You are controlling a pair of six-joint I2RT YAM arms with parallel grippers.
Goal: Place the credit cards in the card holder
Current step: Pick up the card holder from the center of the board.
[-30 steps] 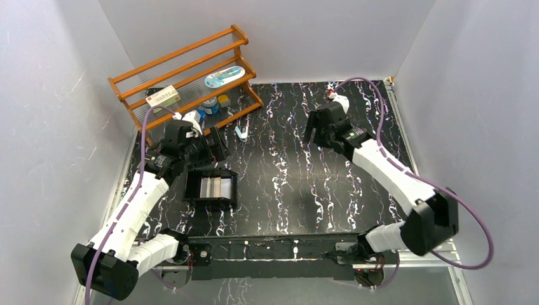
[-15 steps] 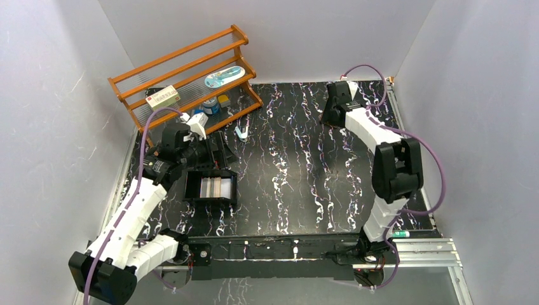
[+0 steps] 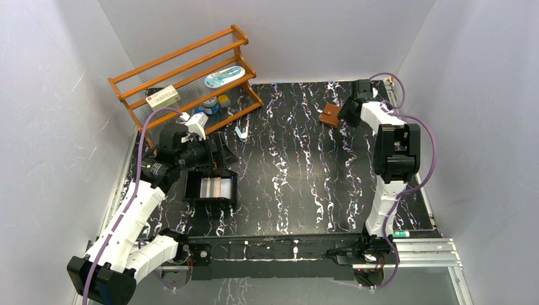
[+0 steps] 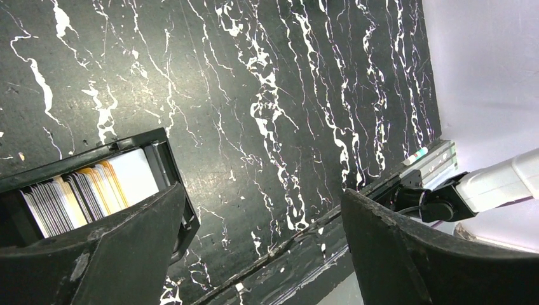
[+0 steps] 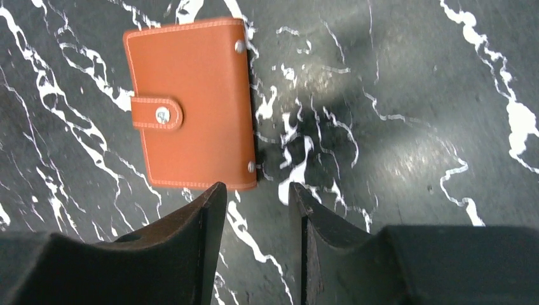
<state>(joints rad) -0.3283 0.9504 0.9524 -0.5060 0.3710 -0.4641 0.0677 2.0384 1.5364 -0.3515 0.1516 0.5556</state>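
Note:
The card holder [image 5: 191, 101] is a closed brown leather wallet with a pale snap stud, lying flat on the black marbled table at the back right [image 3: 330, 115]. My right gripper [image 5: 254, 187] hovers just beside its near corner, open with a narrow gap and nothing between the fingers; in the top view the right gripper [image 3: 348, 111] is to the wallet's right. The credit cards [image 4: 95, 190] stand on edge in a black tray [image 3: 211, 187], silver, tan and white. My left gripper [image 4: 264, 190] is wide open and empty, above the tray's far side [image 3: 219, 149].
A wooden shelf rack [image 3: 184, 76] with small items stands at the back left. A small white object [image 3: 241, 131] lies on the table in front of it. Grey walls close in both sides. The right arm's base [image 4: 483, 184] sits at the table's near edge.
The right arm swung toward the back right corner, uncovering the wallet, and its jaws narrowed. The left arm shifted only slightly and stayed wide open.

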